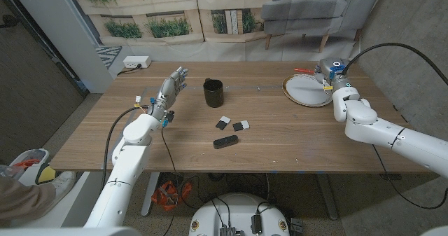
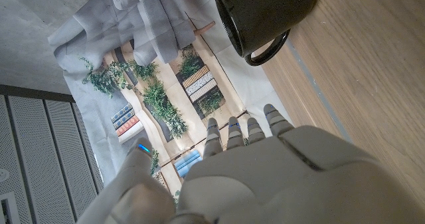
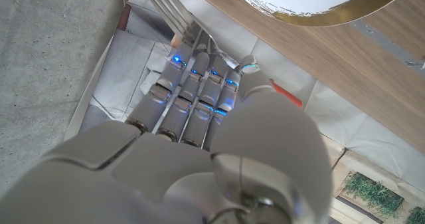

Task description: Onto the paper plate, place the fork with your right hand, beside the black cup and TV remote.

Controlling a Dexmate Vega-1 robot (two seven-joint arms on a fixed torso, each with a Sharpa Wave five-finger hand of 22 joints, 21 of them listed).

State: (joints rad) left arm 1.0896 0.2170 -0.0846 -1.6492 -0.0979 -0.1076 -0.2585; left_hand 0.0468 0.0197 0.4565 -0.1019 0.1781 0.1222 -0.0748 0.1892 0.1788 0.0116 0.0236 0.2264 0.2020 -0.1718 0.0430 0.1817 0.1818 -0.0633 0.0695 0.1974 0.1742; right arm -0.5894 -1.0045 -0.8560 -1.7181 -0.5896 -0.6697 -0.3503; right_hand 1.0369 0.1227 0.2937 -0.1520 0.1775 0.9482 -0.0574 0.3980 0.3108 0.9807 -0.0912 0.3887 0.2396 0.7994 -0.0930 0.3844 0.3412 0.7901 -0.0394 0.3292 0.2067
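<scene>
Wooden table (image 1: 280, 148) is carrying everything. Black cup (image 1: 213, 93) is standing upright around the middle, toward the far side. Paper plate (image 1: 306, 91) is lying far right, near the edge. Two small dark blocks (image 1: 222, 123) (image 1: 241, 126) are lying side by side nearer than the cup, and the remote (image 1: 225, 143) is lying just nearer than them.
</scene>
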